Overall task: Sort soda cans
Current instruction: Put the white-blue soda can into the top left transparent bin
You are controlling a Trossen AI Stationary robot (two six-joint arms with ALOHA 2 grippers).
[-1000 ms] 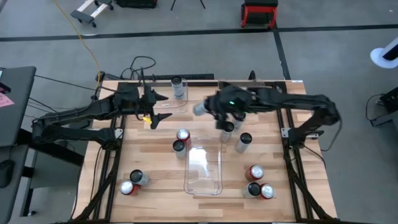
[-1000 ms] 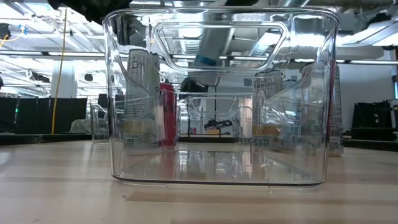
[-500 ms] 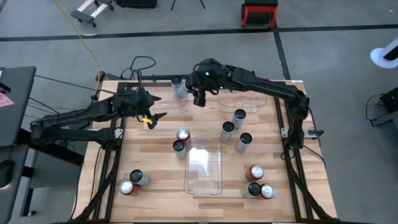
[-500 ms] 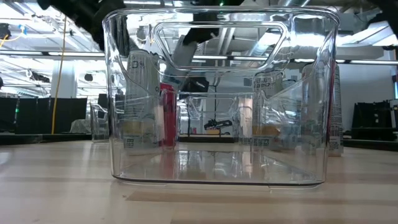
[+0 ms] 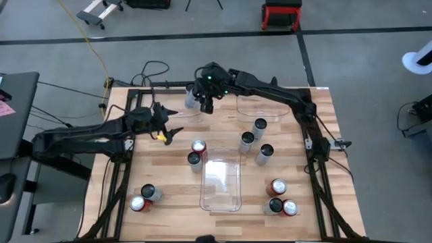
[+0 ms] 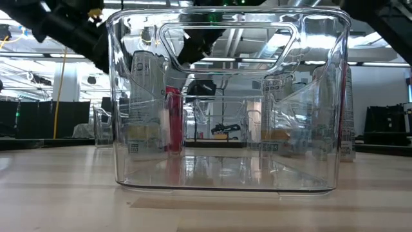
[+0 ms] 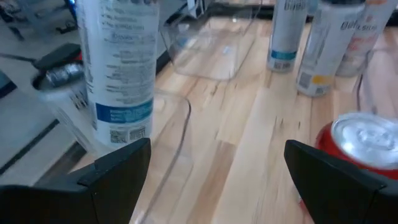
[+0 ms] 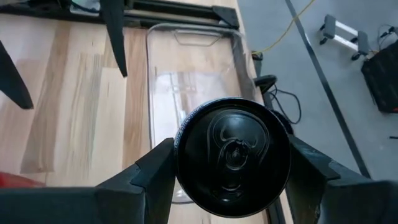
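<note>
can: a silver can (image 8: 233, 155) sits between the right gripper's fingers, end-on to the wrist camera, above the far-left bin (image 8: 189, 87) at the table's back edge
step: by my reading, placing this can into that bin
how to do it well: bring the can upright and centred over the bin's open floor, clear of the rim, lower until the base rests, then release; a tilted drop would likely tip it or knock the wall
right gripper: (image 5: 204, 100) reaches across to the far-left corner, fingers partly spread and clamped on the can's sides
bin contents: a black-topped can (image 7: 118, 65) shows at this bin in the left wrist view; keep the new one apart from it
left gripper: (image 5: 167, 129) waits near the bin's left side, fingers wide apart, nothing held
other cans: three grey ones (image 5: 260, 127) right of centre, a red one (image 5: 198, 146) by the middle bin (image 5: 221, 181), a pair at the front-left corner, three at the front-right
risk: the left arm is close; the descent needs room
</note>
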